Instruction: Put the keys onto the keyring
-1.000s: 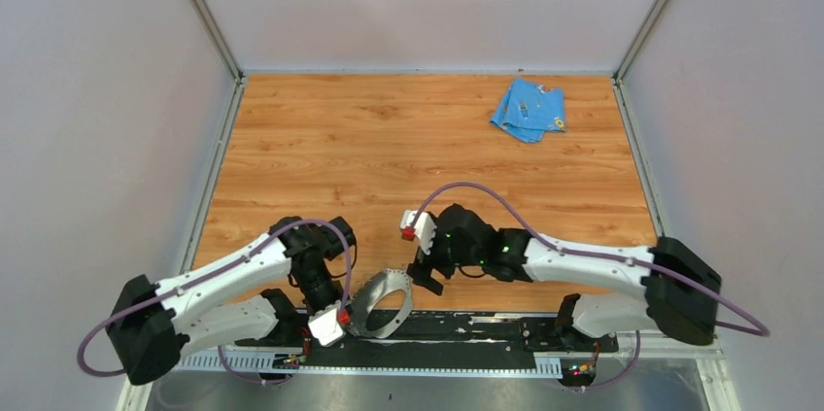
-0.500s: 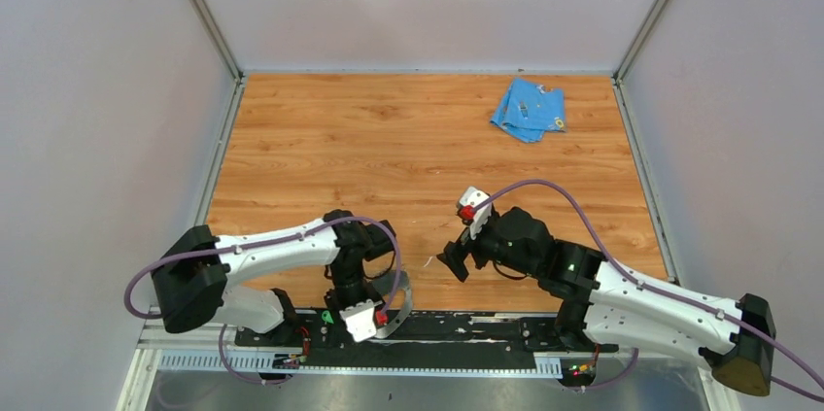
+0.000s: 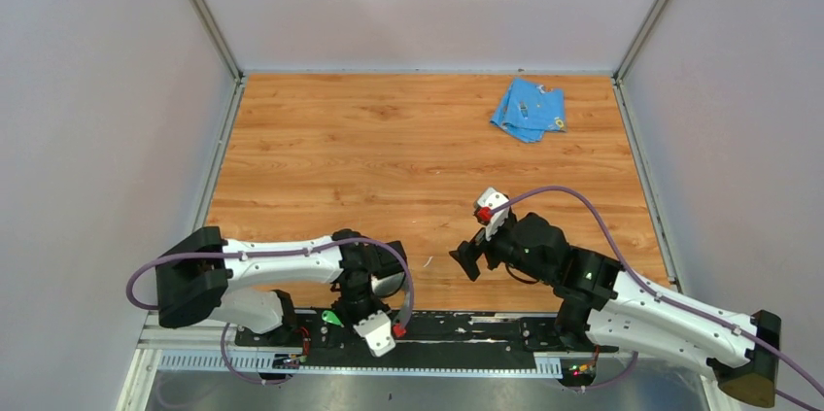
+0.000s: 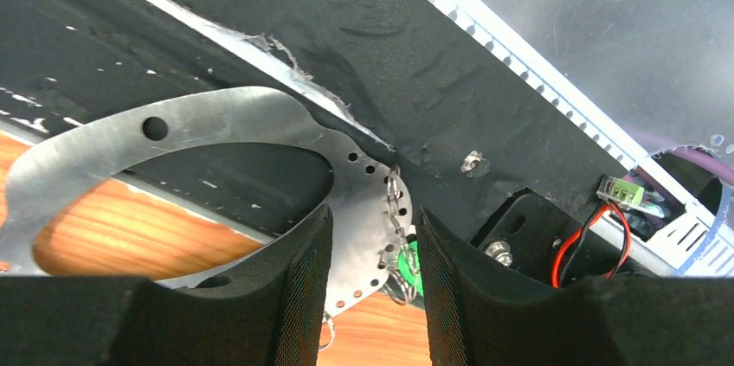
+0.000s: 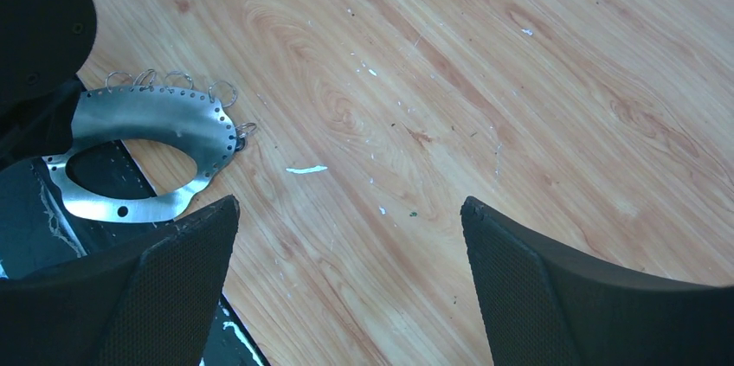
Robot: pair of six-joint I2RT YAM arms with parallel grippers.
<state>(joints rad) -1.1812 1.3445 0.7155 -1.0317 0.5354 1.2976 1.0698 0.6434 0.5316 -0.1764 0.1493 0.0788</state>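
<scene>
The keyring (image 4: 216, 119), a grey metal oval band with small holes and wire rings, lies half on the wood and half on the black base mat at the near edge. My left gripper (image 4: 372, 227) is open and straddles the band's end, whose edge runs along one finger (image 4: 299, 297). A green-headed key (image 4: 408, 264) hangs on the band beside the other finger; it also shows as the green key (image 3: 332, 318) from above. The blue key is hidden. My right gripper (image 5: 348, 210) hovers wide open over bare wood, right of the keyring (image 5: 147, 150).
A light-blue cloth (image 3: 528, 110) lies at the far right of the table. The black base rail (image 3: 457, 328) and its brackets and wires (image 4: 597, 227) run right under the left gripper. Grey walls enclose the wooden table (image 3: 389, 158).
The left wrist has turned and come down a little at the near edge, and the keyring lies low. The right arm has pulled back to the right, away from the ring.
</scene>
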